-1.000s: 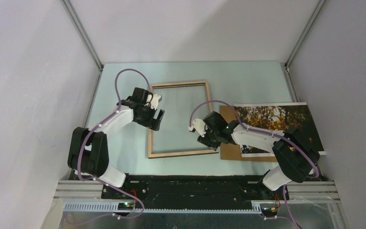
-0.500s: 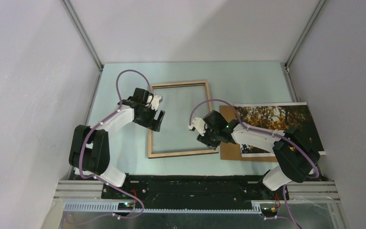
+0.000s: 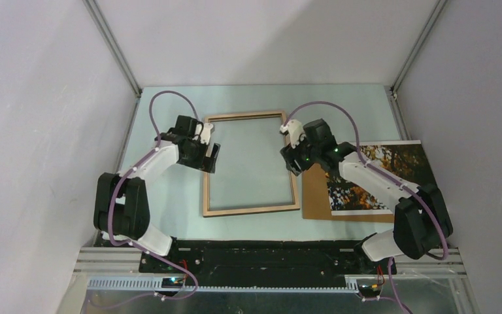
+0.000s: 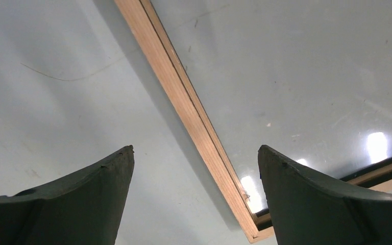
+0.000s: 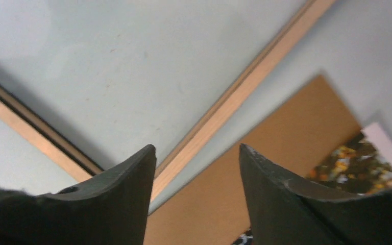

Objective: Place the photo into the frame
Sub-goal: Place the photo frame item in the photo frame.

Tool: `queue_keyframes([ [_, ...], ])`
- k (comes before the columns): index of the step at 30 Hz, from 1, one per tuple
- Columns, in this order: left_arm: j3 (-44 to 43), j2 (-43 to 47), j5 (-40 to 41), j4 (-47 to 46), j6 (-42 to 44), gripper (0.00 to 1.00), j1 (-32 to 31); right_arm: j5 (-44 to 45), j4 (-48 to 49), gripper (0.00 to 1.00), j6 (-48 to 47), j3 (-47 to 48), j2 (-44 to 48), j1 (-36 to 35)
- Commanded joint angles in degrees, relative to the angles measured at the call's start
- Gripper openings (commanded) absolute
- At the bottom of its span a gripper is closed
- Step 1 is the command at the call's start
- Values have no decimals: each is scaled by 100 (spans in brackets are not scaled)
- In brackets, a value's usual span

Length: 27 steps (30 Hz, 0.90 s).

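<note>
Shifting farther up the frame (image 3: 251, 210), right claw (image 5: 196, 148) spread

I count one frame (image 3: 251, 167), one photo (image 3: 406, 160), one brown board (image 3: 315, 194). Two tools: left tool (image 4: 195, 149), right tool (image 5: 197, 147).

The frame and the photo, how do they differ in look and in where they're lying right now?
The frame is a thin light-wood outline with the table showing through its pane; the photo is a solid print of orange-leaved trees. The frame lies straight on the table at the centre; the photo lies to its right on a brown board. Both are rectangular and lie flat.
</note>
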<state>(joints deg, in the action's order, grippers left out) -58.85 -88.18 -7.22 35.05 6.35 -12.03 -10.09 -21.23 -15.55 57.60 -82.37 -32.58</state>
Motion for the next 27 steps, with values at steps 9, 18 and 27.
queue_keyframes([
  [9,-710,-694,85,-71,-450,95,183,-227,165,75,794,393,583,1052],
  [18,-915,-1084,-7,-62,-499,85,297,-523,-105,77,906,385,717,1704],
  [27,-1014,-1354,-162,-44,-503,61,335,-660,-113,76,852,104,867,2050],
])
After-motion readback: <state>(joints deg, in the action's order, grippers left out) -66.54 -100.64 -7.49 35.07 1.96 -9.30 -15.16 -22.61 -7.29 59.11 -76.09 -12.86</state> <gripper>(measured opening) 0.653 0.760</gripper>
